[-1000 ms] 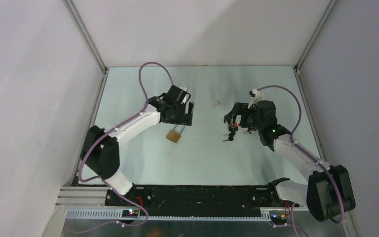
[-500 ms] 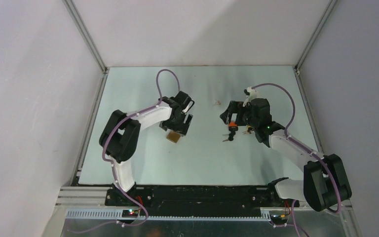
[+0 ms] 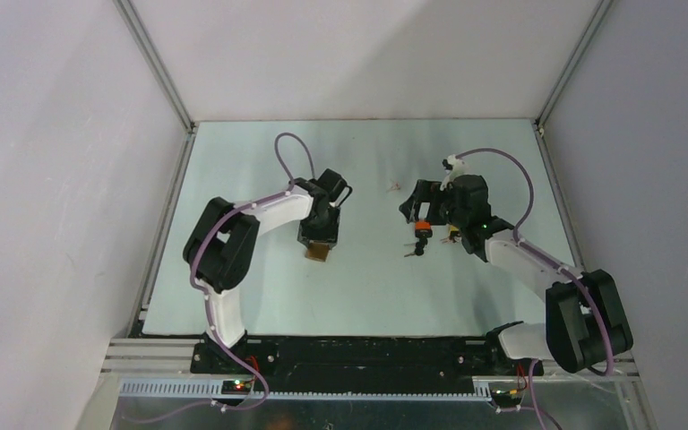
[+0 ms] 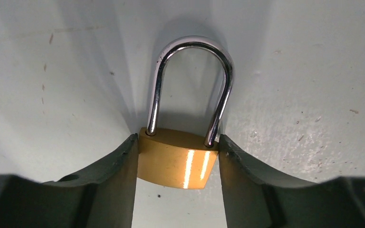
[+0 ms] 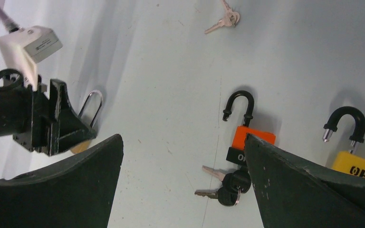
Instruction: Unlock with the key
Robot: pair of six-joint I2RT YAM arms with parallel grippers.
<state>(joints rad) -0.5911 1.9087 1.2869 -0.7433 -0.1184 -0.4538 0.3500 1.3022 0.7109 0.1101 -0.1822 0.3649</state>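
A brass padlock (image 4: 178, 160) with a closed silver shackle (image 4: 192, 76) lies on the pale table (image 3: 358, 287). My left gripper (image 4: 178, 164) is shut on its body, one finger against each side; the padlock also shows in the top view (image 3: 319, 254). My right gripper (image 5: 183, 142) is open and empty, hovering above a pair of black-headed keys (image 5: 228, 187) on a ring. The keys lie just below an orange padlock (image 5: 253, 138), also seen from above (image 3: 422, 226).
A yellow padlock (image 5: 356, 164) with a black shackle lies right of the orange one. A small pair of silver keys (image 5: 225, 20) lies farther back on the table. White walls enclose the table on the left, right and back.
My left gripper has swung down over the brass padlock and shut on its body. My right gripper has shifted slightly back and stays open above the keys.
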